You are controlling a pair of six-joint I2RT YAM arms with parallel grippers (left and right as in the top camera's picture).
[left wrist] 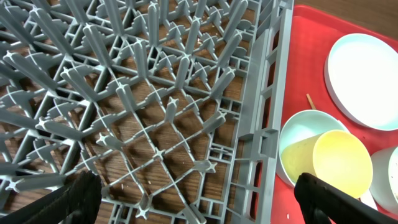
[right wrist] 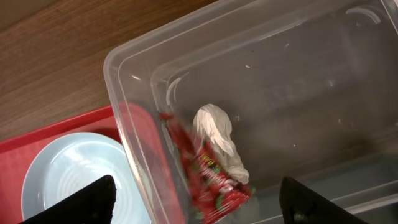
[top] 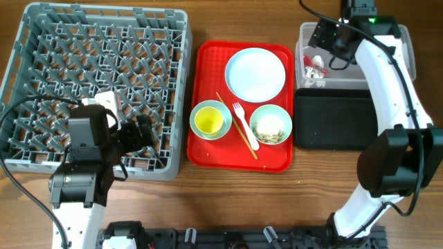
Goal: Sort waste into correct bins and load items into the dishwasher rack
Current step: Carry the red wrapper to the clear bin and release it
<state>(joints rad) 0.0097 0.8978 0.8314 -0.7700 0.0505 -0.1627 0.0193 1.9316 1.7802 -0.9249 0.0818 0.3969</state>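
The red-and-white snack wrapper [right wrist: 214, 168] lies inside the clear plastic tub [top: 308, 38], also seen from overhead [top: 315, 67]. My right gripper [right wrist: 199, 202] hangs open above the tub, holding nothing. The black tray [top: 333, 119] sits in front of the tub. On the red tray [top: 208, 149] are the white plate [top: 255, 74], a mint bowl holding the yellow cup [top: 209, 122], a mint bowl with food scraps [top: 270, 126], a white fork [top: 244, 124] and chopsticks [top: 232, 121]. My left gripper [left wrist: 193, 199] is open over the grey dishwasher rack [top: 97, 76] near its right wall.
The rack's right wall [left wrist: 264, 106] stands between my left gripper and the red tray. The yellow cup [left wrist: 339, 165] and plate [left wrist: 367, 78] show at the right of the left wrist view. Bare wooden table lies in front.
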